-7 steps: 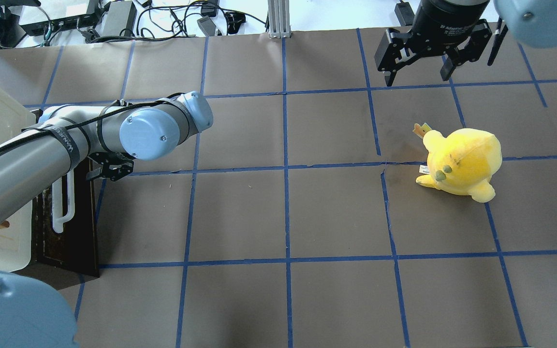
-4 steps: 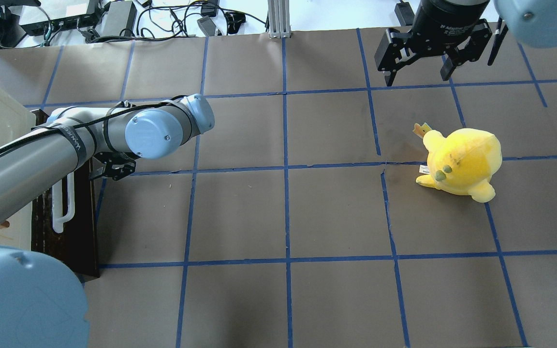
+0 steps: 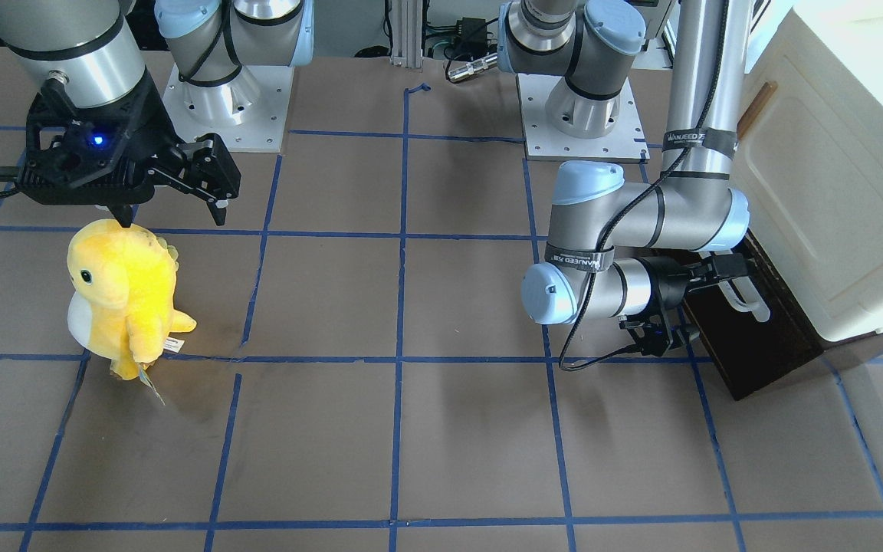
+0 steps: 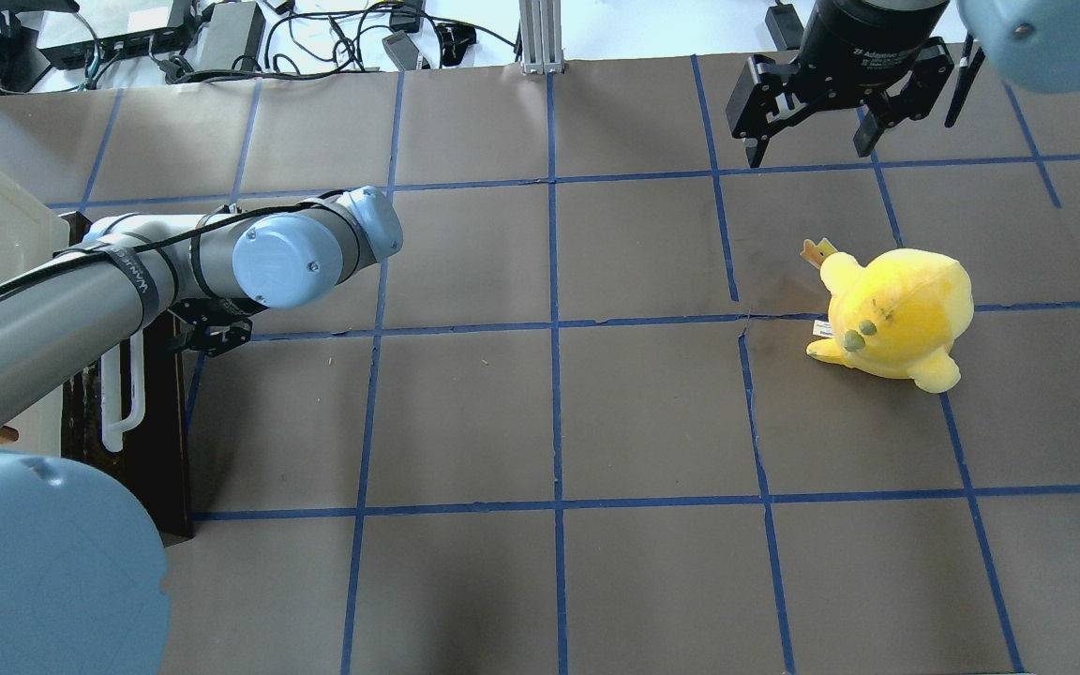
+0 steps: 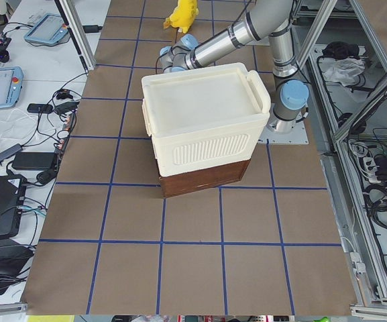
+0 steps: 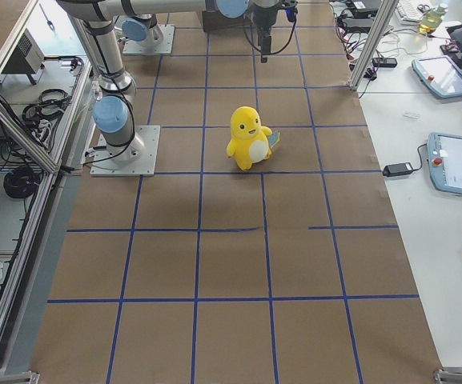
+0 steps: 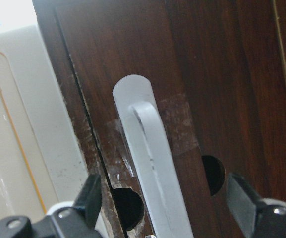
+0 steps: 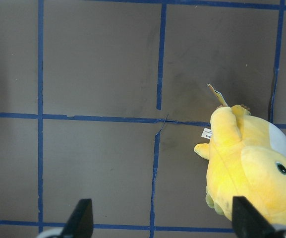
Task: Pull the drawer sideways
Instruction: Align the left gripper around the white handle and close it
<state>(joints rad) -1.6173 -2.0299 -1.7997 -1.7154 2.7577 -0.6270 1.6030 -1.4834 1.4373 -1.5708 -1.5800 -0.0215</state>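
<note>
The drawer has a dark brown front and sits at the base of the cream cabinet, close against it. Its white bar handle runs along the front. My left gripper is open at the handle's end. In the left wrist view the handle lies between the two spread fingertips, not clamped. From overhead the drawer front and handle sit at the left edge, with the left gripper partly under the arm. My right gripper is open and empty, high above the mat.
A yellow plush toy stands on the mat below the right gripper, also in the right wrist view. The cream cabinet stands over the drawer. The mat carries a blue tape grid.
My left arm has shifted slightly, bringing the gripper a little closer to the drawer front. The drawer, the plush and the right arm have not moved.
</note>
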